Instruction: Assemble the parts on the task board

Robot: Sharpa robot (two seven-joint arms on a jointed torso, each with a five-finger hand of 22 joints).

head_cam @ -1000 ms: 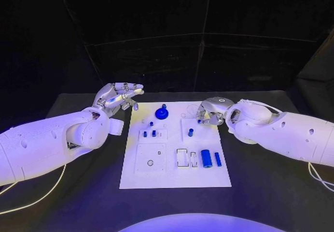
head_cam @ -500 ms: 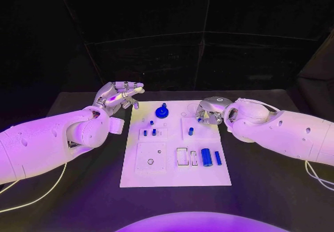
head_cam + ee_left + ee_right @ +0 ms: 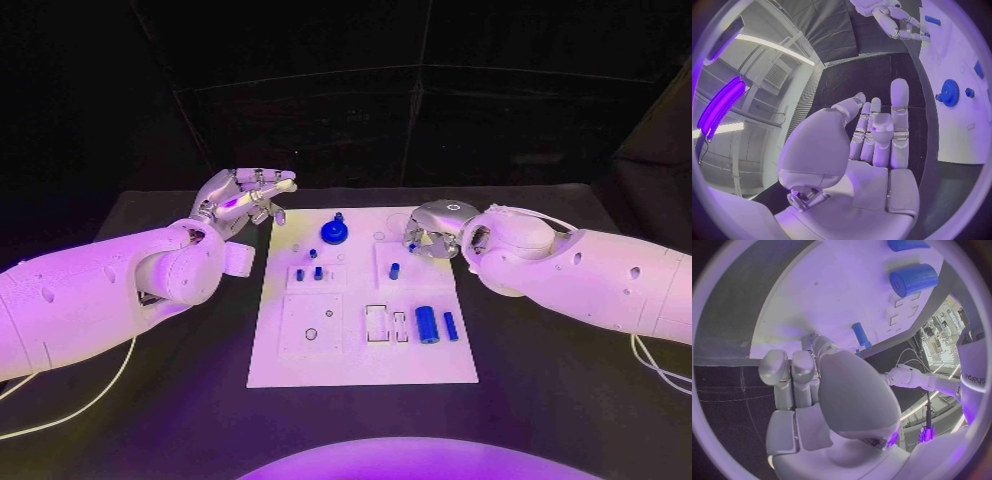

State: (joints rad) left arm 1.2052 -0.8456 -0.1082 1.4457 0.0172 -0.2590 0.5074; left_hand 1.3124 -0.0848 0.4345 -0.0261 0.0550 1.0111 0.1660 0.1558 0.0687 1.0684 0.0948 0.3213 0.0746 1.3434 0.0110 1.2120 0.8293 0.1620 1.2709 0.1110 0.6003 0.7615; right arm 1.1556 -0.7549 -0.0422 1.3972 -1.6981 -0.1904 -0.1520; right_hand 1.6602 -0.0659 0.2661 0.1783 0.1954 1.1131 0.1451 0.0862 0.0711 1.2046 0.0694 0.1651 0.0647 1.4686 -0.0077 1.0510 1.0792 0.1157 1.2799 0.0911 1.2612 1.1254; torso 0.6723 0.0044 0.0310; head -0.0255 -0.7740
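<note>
The white rectangular task board (image 3: pixel 364 300) lies flat in the middle of the black tabletop (image 3: pixel 562 360) and serves as the landmark. Near its far edge a blue toothed gear with a small knob (image 3: pixel 335 234) appears seated on the board; nearer the board's middle two short blue pegs (image 3: pixel 309 274) stand side by side and a third short blue peg (image 3: pixel 394 271) stands to their right. Toward the near right part of the board a thick blue cylinder (image 3: pixel 428 325) and a slimmer blue bar (image 3: pixel 451 328) lie on their sides beside white rectangular recesses, apparently not yet placed. The silver left hand (image 3: pixel 248 196) hangs just off the board's far left corner, fingers pointing right and loosely together, palm bare in the left wrist view, holding nothing. The silver right hand (image 3: pixel 437 231) is over the board's far right corner, fingers curled downward toward the surface; whether they pinch a part cannot be told. By judgement the assembly is partly done: gear and pegs look seated, the loose cylinder and bar remain, and other sockets look unfilled.
</note>
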